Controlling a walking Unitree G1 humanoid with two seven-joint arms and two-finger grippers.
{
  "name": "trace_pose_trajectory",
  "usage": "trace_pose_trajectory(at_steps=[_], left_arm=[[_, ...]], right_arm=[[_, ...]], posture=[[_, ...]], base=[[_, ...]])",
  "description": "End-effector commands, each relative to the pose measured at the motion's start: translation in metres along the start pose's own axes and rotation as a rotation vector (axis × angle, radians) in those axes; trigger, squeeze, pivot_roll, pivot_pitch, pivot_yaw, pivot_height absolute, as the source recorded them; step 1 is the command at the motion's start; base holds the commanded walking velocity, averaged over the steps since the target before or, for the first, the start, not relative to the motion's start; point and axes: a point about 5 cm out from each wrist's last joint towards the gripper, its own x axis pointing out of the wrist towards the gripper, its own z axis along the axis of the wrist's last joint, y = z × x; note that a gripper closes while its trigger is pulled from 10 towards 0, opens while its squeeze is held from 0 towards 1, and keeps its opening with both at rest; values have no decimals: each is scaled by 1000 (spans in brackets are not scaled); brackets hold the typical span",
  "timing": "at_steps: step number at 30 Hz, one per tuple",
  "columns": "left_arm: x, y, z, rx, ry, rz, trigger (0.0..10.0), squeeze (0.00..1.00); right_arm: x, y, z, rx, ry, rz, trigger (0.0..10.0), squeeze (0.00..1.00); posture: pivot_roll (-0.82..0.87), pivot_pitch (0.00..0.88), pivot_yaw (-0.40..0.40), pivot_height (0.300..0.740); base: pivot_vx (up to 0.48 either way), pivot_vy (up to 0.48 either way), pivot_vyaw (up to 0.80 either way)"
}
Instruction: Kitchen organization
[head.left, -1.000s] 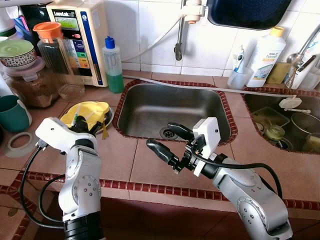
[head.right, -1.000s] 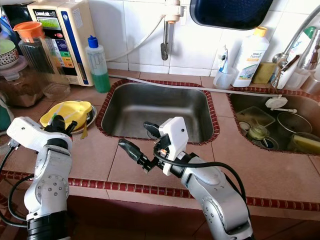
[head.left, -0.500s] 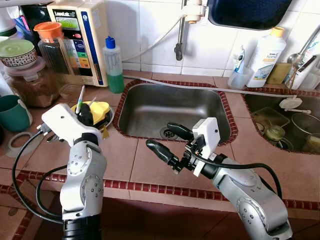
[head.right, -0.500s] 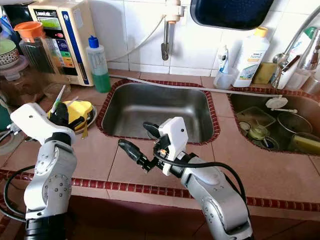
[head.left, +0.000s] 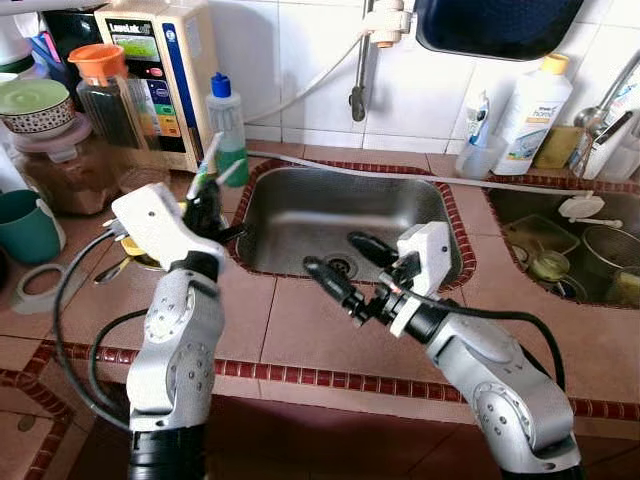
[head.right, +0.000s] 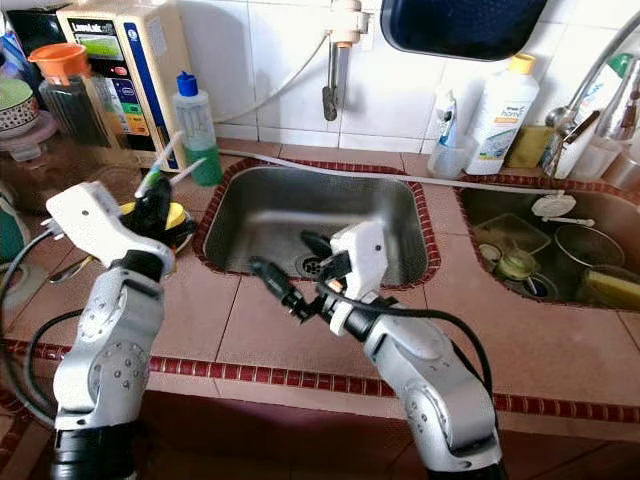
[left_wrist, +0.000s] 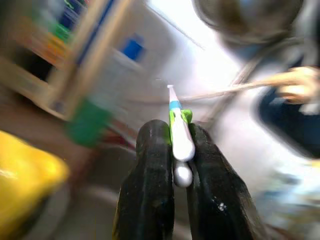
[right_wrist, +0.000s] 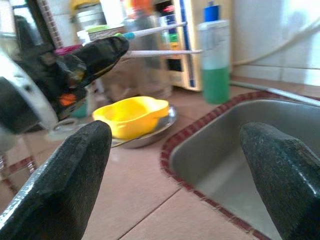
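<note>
The left gripper (head.left: 205, 200) was clamped on two thin utensils — a white toothbrush (left_wrist: 176, 131) with green and blue on its handle and a second slim white stick (right_wrist: 162, 51) beside it. In the left wrist view the two black fingers (left_wrist: 152, 165) pinched the toothbrush near its lower end, so its long axis ran straight out past the fingertips. From the head views that axis tilted up and toward the back wall, with the tips close in front of the green soap bottle (head.left: 226, 126). The gripper hung above the counter's left part, over the yellow dish (head.right: 170, 216) on its metal plate (right_wrist: 155, 131) and just left of the sink (head.left: 340, 215).

The right gripper (head.left: 345, 268) was spread wide and held nothing, hovering over the sink's front rim with its fingers aimed left toward the other arm. It lay well apart from the toothbrush, so the left arm was the one placed to carry it. A likely home was the clear cup (head.left: 476, 155) by the back wall to the right of the sink, which already held a toothpaste tube — far across from the left gripper, nearer the right arm's side. A handover or a long reach across the sink seemed called for.
</note>
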Motion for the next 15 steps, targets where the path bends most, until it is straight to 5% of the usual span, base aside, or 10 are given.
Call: trace_pose_trajectory(at_steps=[1,8,11,15], left_arm=[[2,-8,1,-83,26,-57,10000,0],[4,-14,2,-149,73,-172,10000,0],[4,-17,-3,-217,130,-215,10000,0],[2,-22,-8,-235,164,-257,10000,0]], right_arm=[[1,-6,2,15,-10,-32,10000,0],[4,-19,8,74,-53,-92,10000,0],[8,-37,17,223,-135,-188,10000,0],[11,-46,24,271,-169,-209,10000,0]], posture=[[-17,0,-11,740],[-9,0,-5,740],[-3,0,-1,740],[0,0,0,740]], base=[[0,0,0],[0,0,0],[0,0,0],[0,0,0]])
